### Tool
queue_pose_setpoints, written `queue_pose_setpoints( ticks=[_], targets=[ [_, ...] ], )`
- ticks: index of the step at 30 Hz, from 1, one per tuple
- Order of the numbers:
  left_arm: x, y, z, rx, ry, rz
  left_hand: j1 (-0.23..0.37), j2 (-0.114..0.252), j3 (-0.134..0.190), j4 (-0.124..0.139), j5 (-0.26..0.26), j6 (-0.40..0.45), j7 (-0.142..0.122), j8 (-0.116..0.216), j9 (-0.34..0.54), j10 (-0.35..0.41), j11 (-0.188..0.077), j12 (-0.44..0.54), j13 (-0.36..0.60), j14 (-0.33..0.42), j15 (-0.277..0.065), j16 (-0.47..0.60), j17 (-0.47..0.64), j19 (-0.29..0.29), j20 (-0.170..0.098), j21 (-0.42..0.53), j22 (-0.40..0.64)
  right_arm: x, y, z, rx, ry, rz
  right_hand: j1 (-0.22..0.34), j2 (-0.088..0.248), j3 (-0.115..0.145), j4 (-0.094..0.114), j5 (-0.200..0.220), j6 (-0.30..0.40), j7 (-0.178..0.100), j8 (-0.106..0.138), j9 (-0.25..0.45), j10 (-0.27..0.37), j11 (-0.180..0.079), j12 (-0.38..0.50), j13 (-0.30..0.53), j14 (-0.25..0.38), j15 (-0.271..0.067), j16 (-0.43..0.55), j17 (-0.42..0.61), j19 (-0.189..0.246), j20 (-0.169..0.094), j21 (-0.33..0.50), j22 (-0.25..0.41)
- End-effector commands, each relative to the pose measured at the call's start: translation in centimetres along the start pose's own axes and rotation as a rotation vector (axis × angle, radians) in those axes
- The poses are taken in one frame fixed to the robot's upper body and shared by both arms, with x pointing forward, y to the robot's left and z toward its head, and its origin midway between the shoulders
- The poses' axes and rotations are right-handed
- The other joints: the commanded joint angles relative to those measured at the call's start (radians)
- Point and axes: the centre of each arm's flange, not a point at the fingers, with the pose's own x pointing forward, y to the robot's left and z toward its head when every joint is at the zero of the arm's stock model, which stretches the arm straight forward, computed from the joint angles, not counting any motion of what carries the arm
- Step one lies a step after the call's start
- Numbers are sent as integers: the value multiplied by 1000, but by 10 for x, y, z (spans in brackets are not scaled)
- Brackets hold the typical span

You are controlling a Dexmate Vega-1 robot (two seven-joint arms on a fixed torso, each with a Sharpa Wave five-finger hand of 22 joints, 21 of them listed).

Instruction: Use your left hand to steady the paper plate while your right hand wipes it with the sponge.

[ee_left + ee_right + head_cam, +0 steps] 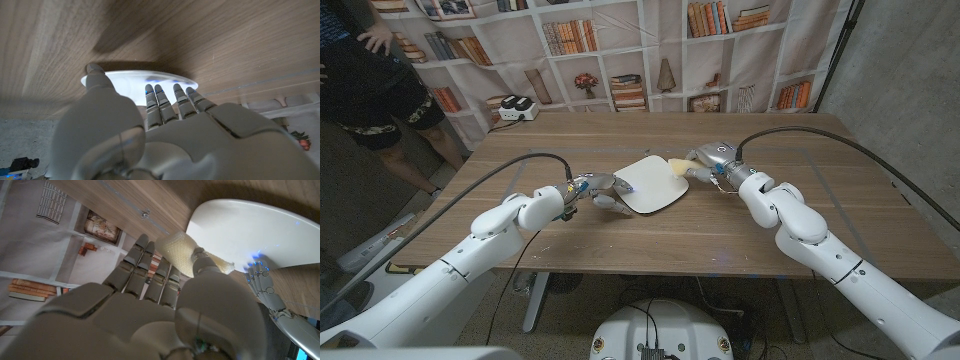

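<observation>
The right hand [708, 164] holds the yellow sponge [677, 166] between thumb and fingers; the sponge touches the far right edge of the plate [650, 186]; the left hand [600, 190] rests its fingertips [156, 92] on the plate's near left edge, with the thumb at the rim; it grips nothing; the white plate lies in the middle of the wooden tabletop [800, 200]; a white power strip [515, 108] sits at the far left corner; a person [370, 70] stands past that corner.
</observation>
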Motion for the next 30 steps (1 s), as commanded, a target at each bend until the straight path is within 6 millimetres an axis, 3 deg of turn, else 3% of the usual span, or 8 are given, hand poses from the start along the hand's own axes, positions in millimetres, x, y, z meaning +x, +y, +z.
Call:
queue_pose_setpoints(
  ticks=[1,30],
  targets=[
    [5,-2,3,16,9,-25,-4,3,-5,1,5,18,3,4,3,12,-3,7,1,6,-93,5,4,7,-60,4,3,16,3,13,-4,-55,2,-10,4,-1,6,3,6,-6,0,4,-3,-2,0,4,-9,-135,-5,3,-5,-117,-2,6],
    [21,-1,9,2,8,-66,-11,16,-8,10,8,33,8,7,3,19,3,10,1,13,-88,8,5,7,-58,7,4,47,14,40,-23,-169,24,-22,-4,-8,9,0,0,-12,-5,4,-8,-6,-4,5,-26,-123,-5,2,-26,-106,-9,7]
  ],
)
